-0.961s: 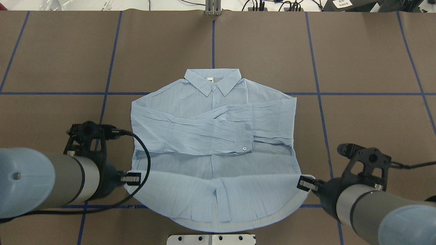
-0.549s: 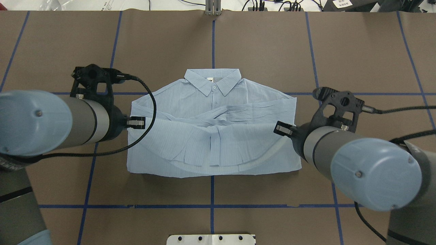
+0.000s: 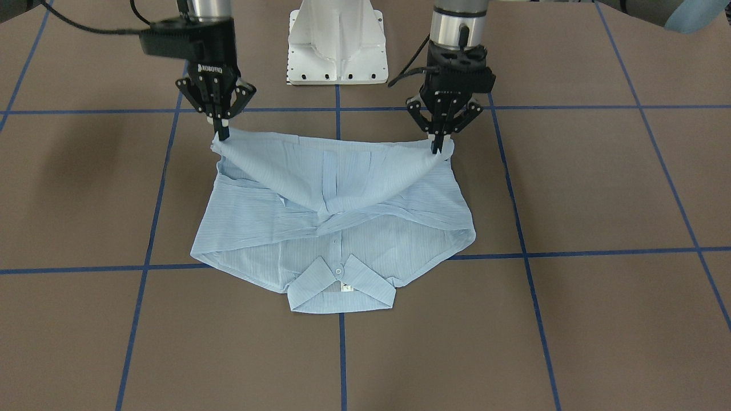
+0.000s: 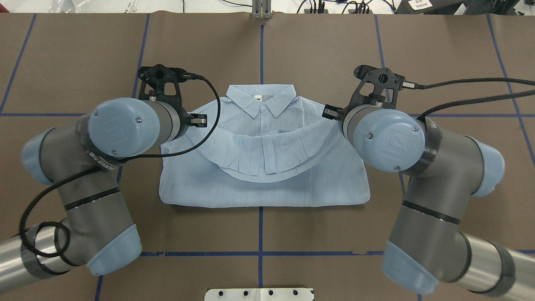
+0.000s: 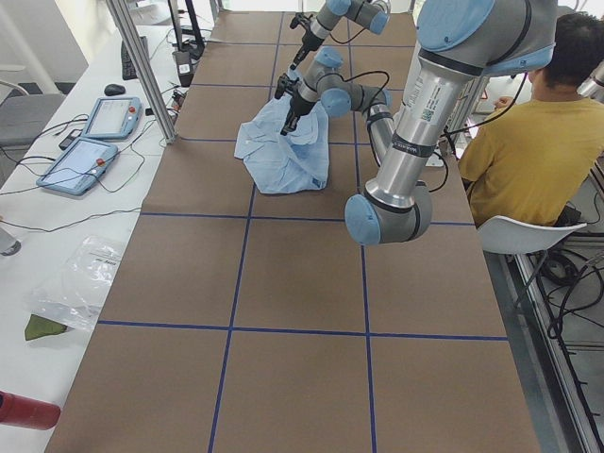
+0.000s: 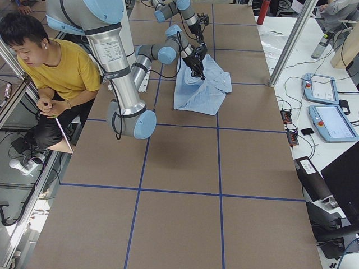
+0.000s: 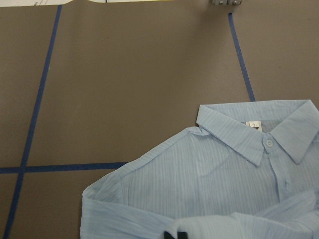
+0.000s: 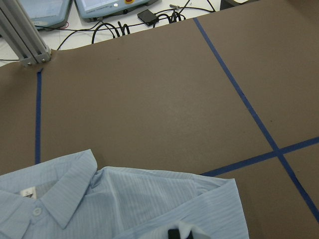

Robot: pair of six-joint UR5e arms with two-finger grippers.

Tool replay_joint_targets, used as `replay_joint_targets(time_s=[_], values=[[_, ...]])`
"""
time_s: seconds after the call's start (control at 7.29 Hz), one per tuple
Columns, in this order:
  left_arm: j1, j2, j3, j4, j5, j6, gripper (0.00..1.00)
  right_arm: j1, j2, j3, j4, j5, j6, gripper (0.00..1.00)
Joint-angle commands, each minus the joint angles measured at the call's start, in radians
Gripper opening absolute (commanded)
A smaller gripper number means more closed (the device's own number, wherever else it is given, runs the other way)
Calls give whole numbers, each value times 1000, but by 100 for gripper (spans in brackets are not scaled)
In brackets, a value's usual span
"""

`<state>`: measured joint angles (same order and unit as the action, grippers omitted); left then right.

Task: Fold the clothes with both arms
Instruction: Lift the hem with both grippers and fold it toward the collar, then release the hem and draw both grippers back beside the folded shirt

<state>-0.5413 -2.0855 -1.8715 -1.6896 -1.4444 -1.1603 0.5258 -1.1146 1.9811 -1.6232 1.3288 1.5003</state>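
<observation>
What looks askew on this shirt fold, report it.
Nothing is damaged. On the shirt, the lifted hem sags in a puckered curve between the left pincer and the right pincer, not stretched straight.

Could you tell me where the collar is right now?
In the overhead view the collar of the shirt lies on the central blue tape line, roughly between the left pincer and right pincer.

from overhead the left arm (image 4: 121, 127) and right arm (image 4: 388, 140) hide where the left hand (image 3: 438, 147) and right hand (image 3: 221, 134) meet the shirt (image 4: 267, 188). both wrist views crop the shirt at the bottom edge. its raised hem (image 3: 331, 171) covers most of the sleeves (image 3: 251, 200). the neck label (image 4: 258, 98) is too small to read.
</observation>
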Motion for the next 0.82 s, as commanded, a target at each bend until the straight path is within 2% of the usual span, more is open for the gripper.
replay_joint_targets(time_s=[0.0,0.14,0.55,0.69], values=[[-23,1,171,-181,27,36,0,66,-1,-236,222,23,-44,0],[-64,1,173,-205,27,150,0,94,-1,-269,273,47,-95,0],[-91,1,199,-208,24,169,0,112,-1,-291,276,69,-112,0],[-91,1,224,-219,24,169,0,111,1,-327,278,70,-115,0]])
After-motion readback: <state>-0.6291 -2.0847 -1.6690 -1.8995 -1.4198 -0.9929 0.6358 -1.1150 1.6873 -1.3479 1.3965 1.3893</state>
